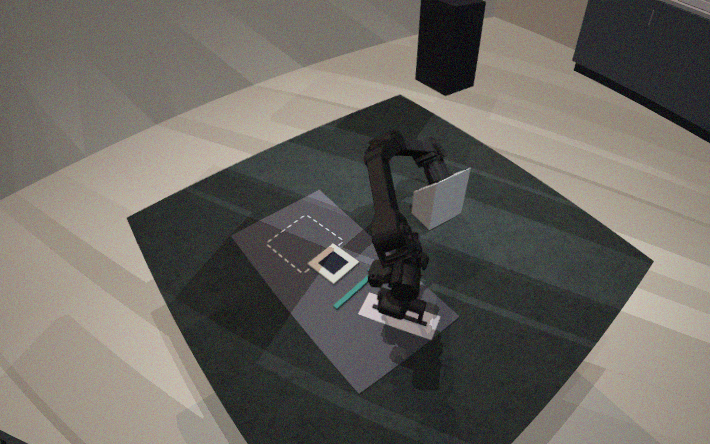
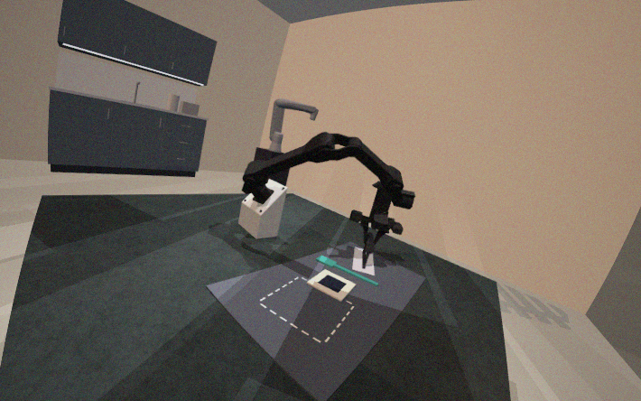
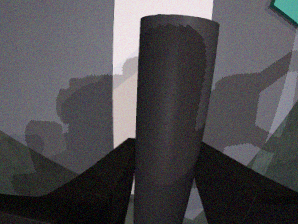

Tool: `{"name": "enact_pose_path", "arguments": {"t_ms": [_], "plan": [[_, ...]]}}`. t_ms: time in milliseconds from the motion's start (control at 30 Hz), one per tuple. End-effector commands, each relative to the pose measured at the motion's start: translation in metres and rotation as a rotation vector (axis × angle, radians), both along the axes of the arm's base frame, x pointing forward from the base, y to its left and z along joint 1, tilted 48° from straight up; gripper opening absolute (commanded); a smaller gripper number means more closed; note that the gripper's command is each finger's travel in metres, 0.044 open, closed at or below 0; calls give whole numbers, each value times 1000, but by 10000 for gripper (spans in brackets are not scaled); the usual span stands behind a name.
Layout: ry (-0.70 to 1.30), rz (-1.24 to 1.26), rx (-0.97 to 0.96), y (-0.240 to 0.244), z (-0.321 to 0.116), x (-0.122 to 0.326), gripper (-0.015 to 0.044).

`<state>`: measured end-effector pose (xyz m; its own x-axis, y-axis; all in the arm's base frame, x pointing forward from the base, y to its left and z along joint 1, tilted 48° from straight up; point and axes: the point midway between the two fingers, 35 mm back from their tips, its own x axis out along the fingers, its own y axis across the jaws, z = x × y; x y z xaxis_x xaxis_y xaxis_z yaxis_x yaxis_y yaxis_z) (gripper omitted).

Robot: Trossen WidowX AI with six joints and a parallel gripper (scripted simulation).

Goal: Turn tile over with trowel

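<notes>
Where the tile [image 1: 333,263] [image 2: 331,284] lies: flat on the mat [image 1: 340,340] [image 2: 321,373], marked side up, at the dashed outline's [image 1: 285,258] [image 2: 292,322] four o'clock in the top view
Gripper [image 1: 404,315] [image 2: 369,237] [image 3: 166,142]: closed on a dark handle [image 2: 366,257] [image 3: 170,115], above the white strip [image 1: 369,305] [image 2: 357,257] [image 3: 127,35]
Teal tool [image 1: 350,293] [image 2: 352,273] [image 3: 287,11]: ungripped, at the tile's five o'clock

The black arm [image 1: 383,201] [image 2: 301,154] arches over, its gripper [image 1: 407,315] [image 2: 369,243] [image 3: 164,147] pointing down with fingers clamped.
</notes>
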<state>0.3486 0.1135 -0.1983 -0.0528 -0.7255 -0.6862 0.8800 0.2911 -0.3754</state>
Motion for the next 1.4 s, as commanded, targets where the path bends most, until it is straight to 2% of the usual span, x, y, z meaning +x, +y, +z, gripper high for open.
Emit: {"name": "enact_pose_path", "arguments": {"t_ms": [0,200,367,400,1000,1167,1367], "plan": [[-70,-64,-7,-1,0,0,130],[-70,-64,-7,-1,0,0,130],[-70,-64,-7,-1,0,0,261],[-70,-64,-7,-1,0,0,270],[-70,-64,-7,-1,0,0,270],[-69,-64,-7,30,30,0,270],[-69,-65,-7,32,32,0,270]]}}
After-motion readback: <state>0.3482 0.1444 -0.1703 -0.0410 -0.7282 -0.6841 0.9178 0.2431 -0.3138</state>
